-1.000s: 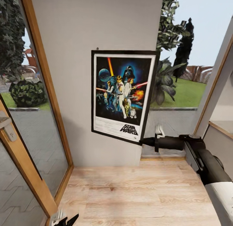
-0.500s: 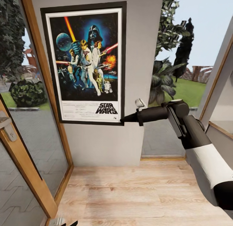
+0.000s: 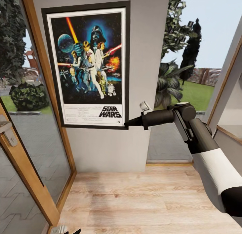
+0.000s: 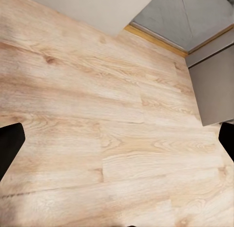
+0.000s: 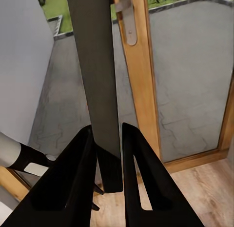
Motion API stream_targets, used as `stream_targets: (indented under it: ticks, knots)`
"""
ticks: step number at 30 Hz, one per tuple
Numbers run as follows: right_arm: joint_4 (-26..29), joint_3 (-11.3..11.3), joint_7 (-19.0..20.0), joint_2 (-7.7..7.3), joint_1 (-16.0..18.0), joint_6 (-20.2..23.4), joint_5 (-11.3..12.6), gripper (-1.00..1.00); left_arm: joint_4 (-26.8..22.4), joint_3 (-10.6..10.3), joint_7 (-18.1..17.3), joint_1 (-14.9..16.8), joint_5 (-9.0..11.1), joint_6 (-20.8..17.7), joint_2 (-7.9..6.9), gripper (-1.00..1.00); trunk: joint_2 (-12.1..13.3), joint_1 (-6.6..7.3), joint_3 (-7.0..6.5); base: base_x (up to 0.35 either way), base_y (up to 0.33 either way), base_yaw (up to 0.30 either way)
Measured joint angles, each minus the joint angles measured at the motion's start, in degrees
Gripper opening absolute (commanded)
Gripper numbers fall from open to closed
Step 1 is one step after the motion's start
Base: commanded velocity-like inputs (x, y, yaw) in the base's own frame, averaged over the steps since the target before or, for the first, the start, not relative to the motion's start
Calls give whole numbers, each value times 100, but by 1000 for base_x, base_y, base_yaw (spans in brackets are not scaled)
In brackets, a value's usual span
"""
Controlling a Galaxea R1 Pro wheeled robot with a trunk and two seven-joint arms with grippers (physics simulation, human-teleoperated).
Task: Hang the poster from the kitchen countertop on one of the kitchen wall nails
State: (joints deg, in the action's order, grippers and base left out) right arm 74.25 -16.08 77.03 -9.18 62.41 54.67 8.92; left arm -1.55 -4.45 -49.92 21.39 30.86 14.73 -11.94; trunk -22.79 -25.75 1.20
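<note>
The poster is held in the air in front of the grey wall, upright, between the glass door and the window. The right gripper pinches its lower corner on the window side; in the wrist view both fingers clamp the frame's edge. So the carry is still under way and the hanging has not begun. No nail is visible, and the poster is not on one yet. Hanging it and letting go remain. The left gripper, fingers spread and empty, points at the wooden floor.
</note>
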Motion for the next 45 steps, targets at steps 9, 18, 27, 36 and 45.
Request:
stream_targets:
  ticks: [9,18,27,36,45]
  knots:
    - [3,19,-12,0,0,-1,3,-100,0,0,0,0,0,2,0,100,0,0,0,0,0,0]
    - [19,26,-17,0,0,-3,8,-100,0,0,0,0,1,3,0,100,0,0,0,1,0,0]
    - [19,33,-7,0,0,-24,8,-100,0,0,0,0,0,3,-1,100,1,1,0,100,0,0]
    - [4,23,-8,-1,0,-115,6,-100,0,0,0,0,3,0,-8,100,-1,3,0,198,0,0]
    - [-5,11,-8,-2,-3,-131,5,-100,0,1,0,0,7,-4,-9,100,0,2,0,275,0,0]
